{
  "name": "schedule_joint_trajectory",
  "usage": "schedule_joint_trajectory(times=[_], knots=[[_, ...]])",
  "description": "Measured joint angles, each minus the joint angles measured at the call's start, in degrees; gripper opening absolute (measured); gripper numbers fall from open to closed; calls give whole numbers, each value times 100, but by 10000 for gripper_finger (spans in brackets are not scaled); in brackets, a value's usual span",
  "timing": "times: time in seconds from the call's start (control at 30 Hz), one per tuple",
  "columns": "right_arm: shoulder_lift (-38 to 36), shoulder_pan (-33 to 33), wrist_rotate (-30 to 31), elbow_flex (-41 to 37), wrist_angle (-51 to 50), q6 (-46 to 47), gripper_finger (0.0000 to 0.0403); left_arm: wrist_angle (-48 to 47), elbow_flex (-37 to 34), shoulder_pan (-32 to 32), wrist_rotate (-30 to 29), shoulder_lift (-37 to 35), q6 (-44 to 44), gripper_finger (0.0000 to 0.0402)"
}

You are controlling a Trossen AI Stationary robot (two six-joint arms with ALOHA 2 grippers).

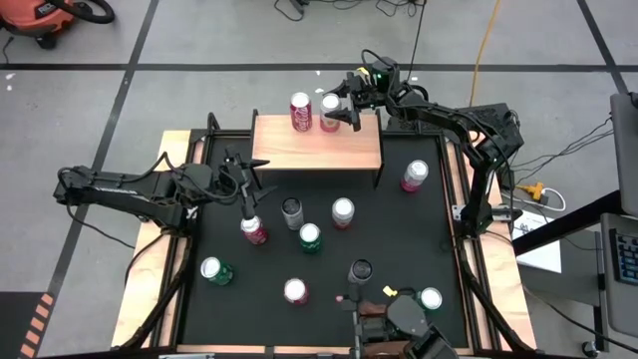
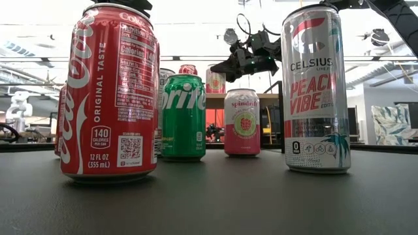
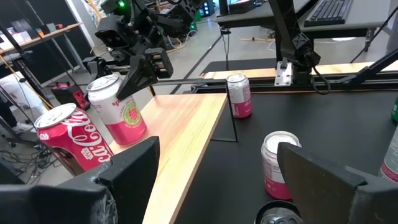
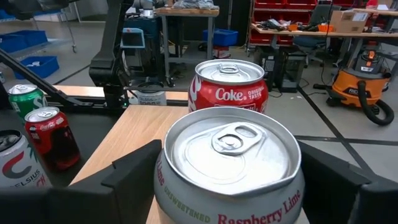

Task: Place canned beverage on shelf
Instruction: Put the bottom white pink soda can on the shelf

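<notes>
With the pink can [image 1: 330, 108] upright on the shelf [image 1: 317, 150] beside the Coke [image 1: 300, 111], we judged our right gripper [image 1: 342, 110], fingers spread about it, should lift straight up without nudging it, while our open left gripper [image 1: 246, 189] waited over the mat [image 1: 399, 249].

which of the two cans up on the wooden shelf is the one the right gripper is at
The pink raspberry lime can, on the shelf. The right gripper straddles it with open fingers, while the red Coke can beside it stands free.
</notes>
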Motion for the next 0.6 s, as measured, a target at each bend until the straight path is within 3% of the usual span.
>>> schedule_joint_trajectory(times=[0.6], knots=[[-9,0,11,0,-1,-82,302,-28,2,-2,250,0,-7,324]])
